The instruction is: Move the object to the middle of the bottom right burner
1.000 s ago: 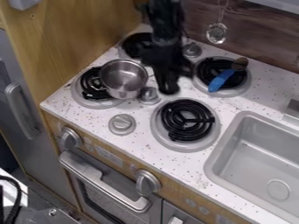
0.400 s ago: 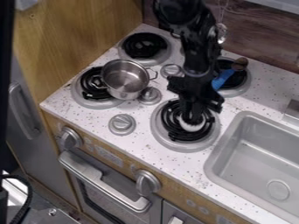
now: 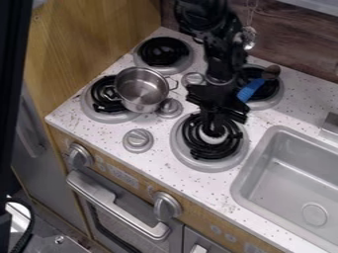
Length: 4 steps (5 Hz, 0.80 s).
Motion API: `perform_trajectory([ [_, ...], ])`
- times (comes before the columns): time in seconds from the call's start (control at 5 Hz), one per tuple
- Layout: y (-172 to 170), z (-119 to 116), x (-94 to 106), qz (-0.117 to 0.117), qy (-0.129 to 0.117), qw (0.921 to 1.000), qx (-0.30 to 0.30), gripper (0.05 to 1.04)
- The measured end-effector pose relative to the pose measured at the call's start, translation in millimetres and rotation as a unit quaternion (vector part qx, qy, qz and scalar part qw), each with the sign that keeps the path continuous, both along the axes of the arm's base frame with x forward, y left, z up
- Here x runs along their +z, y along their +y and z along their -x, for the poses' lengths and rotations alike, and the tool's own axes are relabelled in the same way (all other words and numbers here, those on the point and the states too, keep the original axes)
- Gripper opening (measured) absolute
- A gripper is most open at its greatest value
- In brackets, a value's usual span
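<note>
Holding white object [image 3: 213, 139] in gripper [image 3: 212, 129], we're over bottom right burner [image 3: 210, 165] | pot [image 3: 137, 103] left | blue utensil [image 3: 251, 90] partly behind arm [image 3: 223, 57]

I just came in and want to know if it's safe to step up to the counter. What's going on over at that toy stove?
The black robot arm has its gripper low over the bottom right burner, right at a small white object near the burner's middle. Whether it grips the object, I can't tell. A metal pot sits partly on the bottom left burner. I'd keep back while the arm is over the stove.
</note>
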<state>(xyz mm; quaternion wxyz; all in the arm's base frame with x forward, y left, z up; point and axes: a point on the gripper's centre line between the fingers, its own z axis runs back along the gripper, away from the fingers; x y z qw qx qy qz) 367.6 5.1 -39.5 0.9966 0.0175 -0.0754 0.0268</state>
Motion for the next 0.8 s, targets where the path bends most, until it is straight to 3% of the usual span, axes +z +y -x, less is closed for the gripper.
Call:
perform_trajectory([
  [0.2,2.1,11.9,-4.3,0.011,0.02,0.9997,0.011,0.498],
  [0.4,-3.0,4.2,39.7,0.004,-0.023,0.9997,-0.007,0.803],
  [0.6,-10.9,7.2,56.9,0.002,-0.008,0.9999,-0.014,1.007],
  [0.8,-6.8,14.3,60.0,-0.011,0.015,0.9997,-0.015,1.001],
])
